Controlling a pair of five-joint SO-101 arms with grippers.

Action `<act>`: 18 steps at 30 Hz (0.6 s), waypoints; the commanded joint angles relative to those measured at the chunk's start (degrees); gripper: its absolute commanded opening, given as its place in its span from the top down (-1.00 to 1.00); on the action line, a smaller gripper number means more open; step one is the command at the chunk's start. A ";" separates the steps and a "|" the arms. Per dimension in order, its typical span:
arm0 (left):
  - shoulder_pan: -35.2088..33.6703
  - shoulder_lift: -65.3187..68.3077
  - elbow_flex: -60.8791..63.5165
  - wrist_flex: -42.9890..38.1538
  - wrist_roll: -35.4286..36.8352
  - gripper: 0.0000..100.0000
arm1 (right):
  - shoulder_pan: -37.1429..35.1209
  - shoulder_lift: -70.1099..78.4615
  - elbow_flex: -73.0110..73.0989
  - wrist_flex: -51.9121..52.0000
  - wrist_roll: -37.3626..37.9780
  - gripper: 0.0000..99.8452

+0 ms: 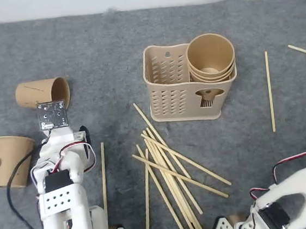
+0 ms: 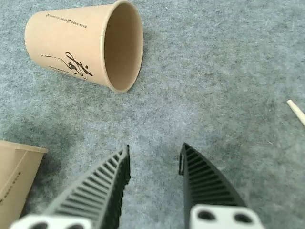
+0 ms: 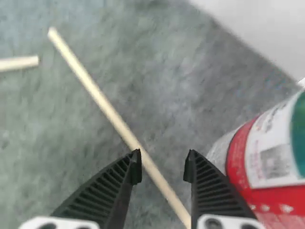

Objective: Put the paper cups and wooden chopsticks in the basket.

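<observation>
Grey mat [image 1: 107,48] covers the table. Beige slotted basket [image 1: 168,93] stands upright near the middle; the cup stack [image 1: 210,56] is nested in its right compartment, and the left compartment holds no cups. Far cup [image 1: 42,93] lies on its side left of the basket, mouth toward the basket. Near cup [image 1: 11,160] also lies on its side, closer to the arms and apart from the far cup. Pile [image 1: 170,173] of chopsticks lies fanned on the mat just in front of the basket, none inside it. Left stick [image 1: 103,174] lies alone beside the left arm [image 1: 62,189]. Right stick [image 1: 269,91] and corner stick [image 1: 304,51] lie well right of the basket. Left gripper [image 2: 155,150] hangs over bare mat with its jaws apart and nothing between them, short of the far cup [image 2: 81,45], with the near cup [image 2: 14,176] off to one side. The far cup carries dark brush-style script and a line of small print, too small to read. Right gripper [image 3: 163,156] has its jaws apart; a chopstick [image 3: 109,114] on the mat runs under the gap, not clamped. A red and white can [image 3: 267,157] stands just beside that gripper; its label shows a code square and blurred print.
</observation>
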 commanded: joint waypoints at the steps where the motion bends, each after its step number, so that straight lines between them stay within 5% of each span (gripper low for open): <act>1: 0.18 -0.18 -0.75 -1.23 -0.53 0.67 | 0.66 -1.19 -0.26 1.98 1.49 0.67; 7: 0.18 -0.18 -0.75 -1.23 -0.53 0.67 | 1.19 1.71 -0.62 4.70 1.85 0.69; 12: 0.18 -0.18 -0.75 -1.23 -0.53 0.67 | 0.92 4.88 -0.70 4.79 6.51 1.00; 18: 0.18 -0.18 -0.75 -1.23 -0.53 0.67 | -0.22 5.32 -0.79 4.97 6.86 0.99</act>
